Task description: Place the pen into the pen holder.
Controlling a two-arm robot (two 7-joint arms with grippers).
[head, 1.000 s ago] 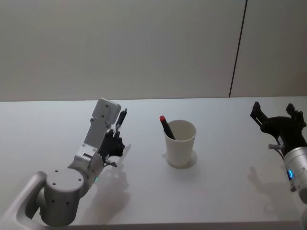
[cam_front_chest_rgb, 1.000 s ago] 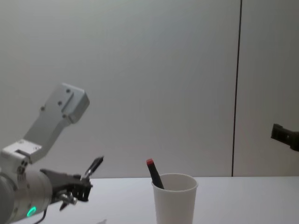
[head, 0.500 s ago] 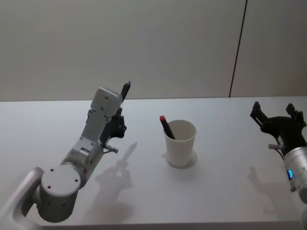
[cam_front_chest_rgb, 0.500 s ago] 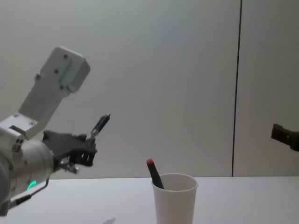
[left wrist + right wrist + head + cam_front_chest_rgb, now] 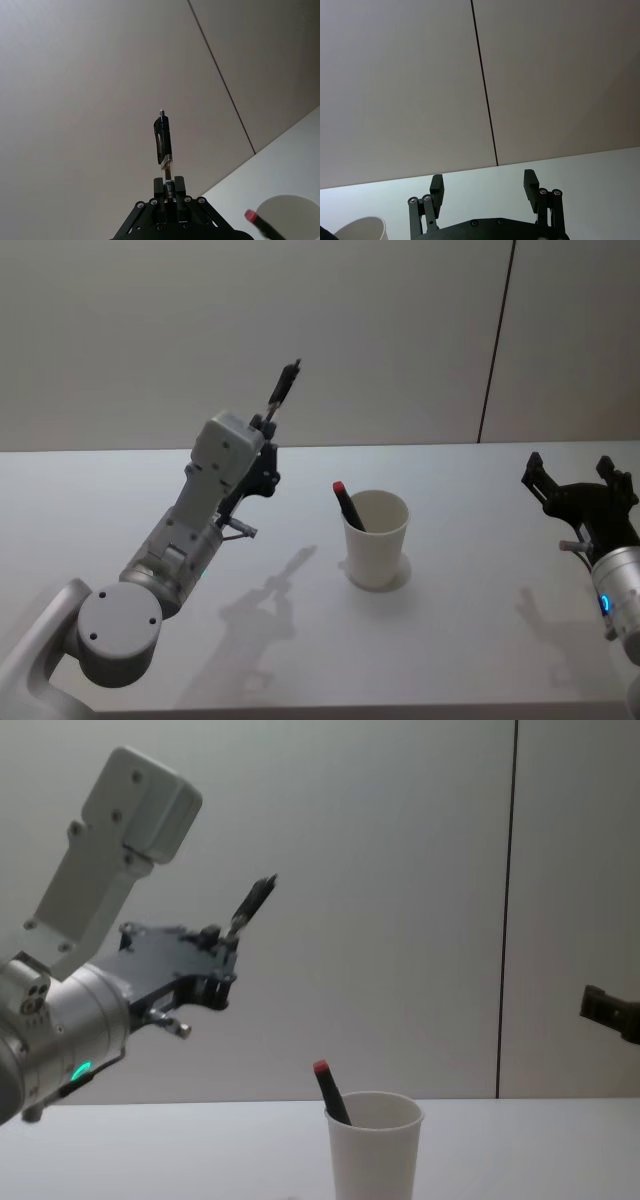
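**Item 1: left gripper** [image 5: 266, 427]. You have it high in the air over the plain white table [image 5: 470, 640]. Its jaws pinch the lower end of a slim black pen [image 5: 284, 385] that carries a pocket clip.
- From the chest, the pen [image 5: 252, 903] juts out past the gripper [image 5: 225, 934], tilted up and away toward the grey wall [image 5: 150, 330].
- From the left wrist, the gripper [image 5: 169, 188] clamps the pen [image 5: 163, 145] at its clear lower section. The clip and the small tip stand well beyond the jaws.

**Item 2: white paper cup** [image 5: 377, 540]. It tapers downward, has a rolled rim and stands upright on the table.
- It sits below the left jaws and off to their right, well apart from them.
- It lies between your two grippers.
- From the chest, its rim [image 5: 373, 1101] is far beneath the held pen.

**Item 3: red-capped dark pen** [image 5: 347, 505]. It stands inside the cup and leans on the rim nearest the left jaws, cap upward. You can also see it from the chest [image 5: 328, 1090] and from the left wrist [image 5: 257, 223].

**Item 4: right gripper** [image 5: 569, 468]. It is parked up in the air at the table's right side.
- Its jaws are spread wide with nothing between them, as the right wrist view [image 5: 483, 179] confirms.
- The cup is well apart from these jaws, off to their left.

**Item 5: thin dark seam** [image 5: 497, 340]. It runs down the wall behind the table.
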